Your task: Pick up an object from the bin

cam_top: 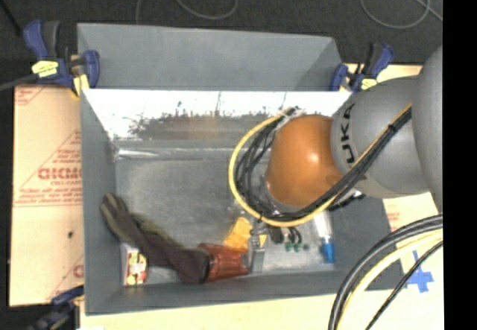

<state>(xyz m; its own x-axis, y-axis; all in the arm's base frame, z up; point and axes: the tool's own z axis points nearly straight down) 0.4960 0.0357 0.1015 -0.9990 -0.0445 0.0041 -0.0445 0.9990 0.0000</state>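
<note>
While the hand hangs low inside the grey bin, under the arm's orange wrist cover, nothing is seen lifted clear of the floor, so I judge the pick not yet made.

A long dark sock lies slantwise on the bin floor and serves as the landmark. Touching the sock's right end is a reddish-brown thing, cloth or leather as far as I can tell. Just above and to the right of that same end sits a small yellow-orange piece. The hand is close beside it, nearer to it than to anything else, though I cannot tell whether the two touch. Below the sock's left part a small red-and-white box stands near the bin wall. Well to the right of the sock, beyond the hand, lie a small green bit and a white tube with a blue cap.

Whether the hand is open or closed I cannot tell, since the cover and cables hide most of it, and no thing is seen in its hold. In my judgement the whole grasp is left: closing on one thing, most likely the yellow-orange piece, then lifting it out.
</note>
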